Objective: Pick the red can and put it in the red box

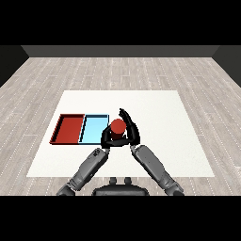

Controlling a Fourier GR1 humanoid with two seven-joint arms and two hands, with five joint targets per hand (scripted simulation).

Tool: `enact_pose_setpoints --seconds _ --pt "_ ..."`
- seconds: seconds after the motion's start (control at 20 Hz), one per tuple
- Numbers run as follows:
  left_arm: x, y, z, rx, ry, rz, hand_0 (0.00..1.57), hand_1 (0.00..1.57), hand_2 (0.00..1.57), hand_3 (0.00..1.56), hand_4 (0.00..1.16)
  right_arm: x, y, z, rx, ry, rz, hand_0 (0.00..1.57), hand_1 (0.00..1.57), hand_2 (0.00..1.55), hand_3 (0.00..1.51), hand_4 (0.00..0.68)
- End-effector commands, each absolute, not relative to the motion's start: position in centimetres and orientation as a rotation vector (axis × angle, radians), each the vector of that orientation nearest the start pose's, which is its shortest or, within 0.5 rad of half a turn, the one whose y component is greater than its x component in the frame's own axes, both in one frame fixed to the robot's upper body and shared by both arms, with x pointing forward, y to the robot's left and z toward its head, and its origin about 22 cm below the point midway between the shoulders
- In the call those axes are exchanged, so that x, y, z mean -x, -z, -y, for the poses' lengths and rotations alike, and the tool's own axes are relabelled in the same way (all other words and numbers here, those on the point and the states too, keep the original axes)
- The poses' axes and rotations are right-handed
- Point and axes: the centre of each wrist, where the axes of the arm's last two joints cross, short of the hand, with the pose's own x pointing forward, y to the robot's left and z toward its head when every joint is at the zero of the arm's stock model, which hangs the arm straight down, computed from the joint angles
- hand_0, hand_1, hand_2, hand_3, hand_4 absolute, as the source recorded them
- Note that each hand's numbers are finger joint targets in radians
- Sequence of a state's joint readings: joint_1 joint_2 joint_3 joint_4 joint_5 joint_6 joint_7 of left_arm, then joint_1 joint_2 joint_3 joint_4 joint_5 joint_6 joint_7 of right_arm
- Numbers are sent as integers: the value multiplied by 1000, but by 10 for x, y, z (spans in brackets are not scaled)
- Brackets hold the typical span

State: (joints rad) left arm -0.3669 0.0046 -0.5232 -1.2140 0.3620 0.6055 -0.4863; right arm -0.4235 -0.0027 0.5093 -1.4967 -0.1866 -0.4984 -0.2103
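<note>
Red can [117, 126] — left hand's fingers curled round it, right hand's open beside it — just beside light blue tray [92, 128].

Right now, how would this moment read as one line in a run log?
red can: between both hands, right of light blue tray | right hand: open beside can | red tray: empty

The red can's [117, 126] lower part is hidden behind both hands.
</note>
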Motion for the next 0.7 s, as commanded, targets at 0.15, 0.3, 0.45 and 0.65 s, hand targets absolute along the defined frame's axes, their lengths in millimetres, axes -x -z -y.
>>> enact_pose_setpoints --seconds 0.15,0.3,0.45,0.65 --pt "-272 -7 -67 85 -81 1892 1571 1571 1571 1476 1132 -274 -66 86 -272 -37 1981 0 0 0 0 0" --pt "-272 -10 -77 63 -94 1883 1571 1571 1571 1467 1129 -251 -85 83 -304 13 1965 0 0 0 0 0" --pt "-271 -2 -88 20 -92 1896 1571 1571 1561 1460 1132 -276 -93 108 -297 18 2010 0 0 0 0 0" --pt "-294 -26 -94 -9 -106 1918 1571 1571 1562 1468 1128 -247 -103 139 -310 70 2021 0 0 0 0 0"
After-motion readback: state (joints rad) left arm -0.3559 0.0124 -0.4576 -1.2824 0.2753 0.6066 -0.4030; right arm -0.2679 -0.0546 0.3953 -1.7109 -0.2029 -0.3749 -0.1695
